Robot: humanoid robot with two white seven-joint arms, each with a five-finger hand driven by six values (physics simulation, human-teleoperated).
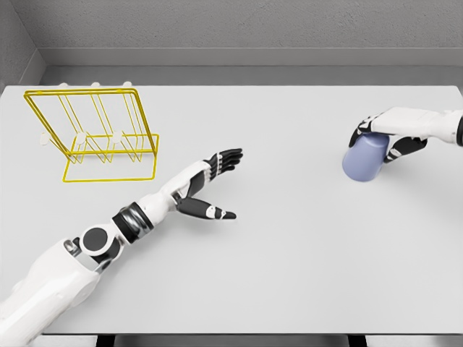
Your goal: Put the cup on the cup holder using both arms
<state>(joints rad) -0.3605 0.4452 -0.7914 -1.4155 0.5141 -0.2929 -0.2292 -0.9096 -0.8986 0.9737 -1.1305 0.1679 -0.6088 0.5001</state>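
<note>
Cup (364, 160): pale blue, standing upside down on the surface (289, 275), near the right edge, approx. mid-depth. Right robot hand (387, 137): enters from the right edge, fingers wrapped over the cup's top and far side, gripping it; cup base faces up. Left robot hand (213, 184): arm enters at the lower left corner, reaches to approx. the surface centre; fingers extended, thumb spread, holding nothing, well apart from the cup. Cup holder (94, 134): yellow wire rack w/ upright prongs, stands near the far left corner, empty of the cup, close to neither robot hand.
</note>
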